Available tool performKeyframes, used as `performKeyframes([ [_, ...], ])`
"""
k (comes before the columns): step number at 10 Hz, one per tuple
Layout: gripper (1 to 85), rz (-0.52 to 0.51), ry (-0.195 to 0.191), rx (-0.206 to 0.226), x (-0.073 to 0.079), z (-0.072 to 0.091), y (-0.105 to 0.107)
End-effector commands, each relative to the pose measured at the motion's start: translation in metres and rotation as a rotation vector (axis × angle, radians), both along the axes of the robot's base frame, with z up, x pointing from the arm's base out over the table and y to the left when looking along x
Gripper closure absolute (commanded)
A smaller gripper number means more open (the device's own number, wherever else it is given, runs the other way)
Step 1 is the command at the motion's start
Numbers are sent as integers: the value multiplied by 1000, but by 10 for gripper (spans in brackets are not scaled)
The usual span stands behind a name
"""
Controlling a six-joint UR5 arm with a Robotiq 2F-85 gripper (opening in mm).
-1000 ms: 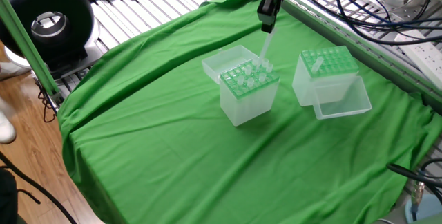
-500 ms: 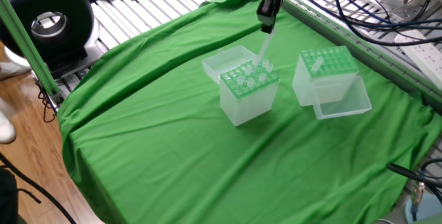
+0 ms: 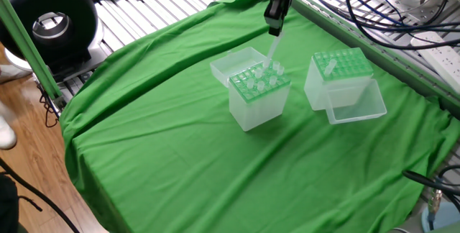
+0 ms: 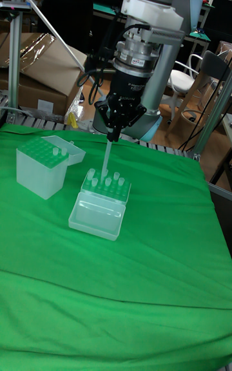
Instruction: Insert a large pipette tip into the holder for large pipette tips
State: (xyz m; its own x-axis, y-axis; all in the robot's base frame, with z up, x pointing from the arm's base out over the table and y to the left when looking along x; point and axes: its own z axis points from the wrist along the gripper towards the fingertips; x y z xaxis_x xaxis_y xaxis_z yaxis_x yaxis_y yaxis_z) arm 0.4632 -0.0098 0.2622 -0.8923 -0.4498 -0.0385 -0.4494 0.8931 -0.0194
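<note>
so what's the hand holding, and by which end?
The hand grips a large pipette tip by its wide top end; the narrow end hangs down over the tip box.

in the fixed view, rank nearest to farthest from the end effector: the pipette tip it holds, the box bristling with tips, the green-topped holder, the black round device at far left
1. Large pipette tip, held in the end effector.
2. Box bristling with tips, directly below.
3. Holder for large pipette tips, off to the image right.
4. Black round device, far image left.

You see a bright green cloth (image 3: pixel 180 139) over part of the table. The holder for large pipette tips (image 3: pixel 338 78) has a bright green top with a grid of holes and milky translucent walls. The large pipette tip (image 4: pixel 106 158) is translucent whitish, and the gripper (image 4: pixel 118 131) is black.
</note>
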Motion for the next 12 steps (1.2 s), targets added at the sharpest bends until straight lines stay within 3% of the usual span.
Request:
performKeyframes([
  [1, 523, 59, 17, 13, -3, -1, 3],
  [3, 467, 70, 23, -1, -5, -2, -1],
  [6, 520, 91, 10, -1, -4, 5, -11],
  [9, 557, 159, -13, 27, -23, 14, -40],
  [10, 533, 172, -19, 29, -23, 15, -42],
  [12, 567, 38, 0, -23, -27, 14, -57],
])
